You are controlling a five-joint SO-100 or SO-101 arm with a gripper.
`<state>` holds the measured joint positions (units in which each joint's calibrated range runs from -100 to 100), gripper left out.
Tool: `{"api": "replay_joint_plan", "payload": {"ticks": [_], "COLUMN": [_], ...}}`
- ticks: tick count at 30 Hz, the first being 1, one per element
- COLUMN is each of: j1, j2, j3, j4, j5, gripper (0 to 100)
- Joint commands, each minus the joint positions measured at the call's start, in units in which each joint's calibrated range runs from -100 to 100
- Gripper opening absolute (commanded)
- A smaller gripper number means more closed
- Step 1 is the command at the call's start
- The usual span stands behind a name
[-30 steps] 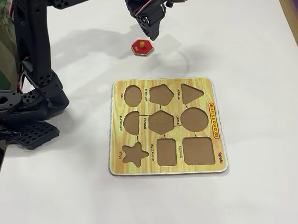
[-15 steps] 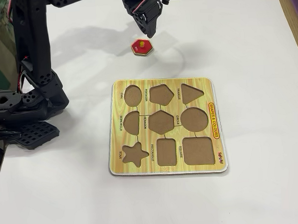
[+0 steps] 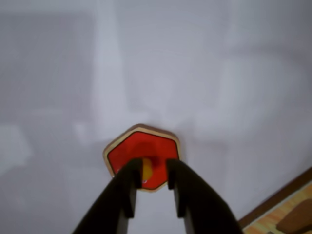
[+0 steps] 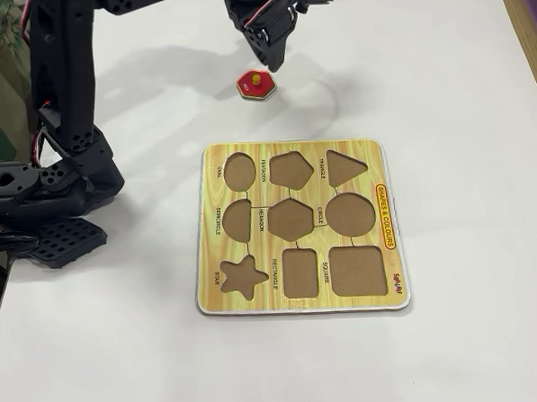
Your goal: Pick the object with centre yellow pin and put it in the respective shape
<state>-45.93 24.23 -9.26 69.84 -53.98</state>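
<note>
**Gripper shifted slightly over the red hexagonal piece**

Since half a second ago the black two-finger gripper has been moved a little to the right in the fixed view, back close to where it was a second ago, while the piece and the board have been left where they lay.

Nearest the fixed camera, the yellow wood-grain shape board is seen lying flat on the white table, with all its brown cut-outs empty. The hexagon-shaped brown cut-out labelled HEXAGON is found in the middle of the board, between the semicircle cut-out on its left and the round circle cut-out on its right, with the pentagon cut-out just beyond it.

Farther off, well apart from the board, the small flat red hexagonal puzzle piece with a yellow knob at its middle is seen resting on the table. The gripper is held just above it, pointing down.

In the wrist view the gripper is shown slightly open, its two dark fingers set either side of the yellow knob on the red piece. Whether the knob is touched cannot be told; nothing is seen to be lifted. A corner of the board is caught at the lower right
</note>
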Motion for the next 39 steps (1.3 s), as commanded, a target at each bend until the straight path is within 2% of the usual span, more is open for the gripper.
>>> {"api": "replay_joint_plan", "payload": {"ticks": [1,29,39], "j1": [0.1,-1.8,-2.2], "j2": [-0.5,0.5,-2.2], "j3": [-3.4,-1.4,4.6], "j4": [-0.6,0.4,-0.4], "j5": [-0.3,-0.3,-0.4], "gripper": [7,7,7]}}
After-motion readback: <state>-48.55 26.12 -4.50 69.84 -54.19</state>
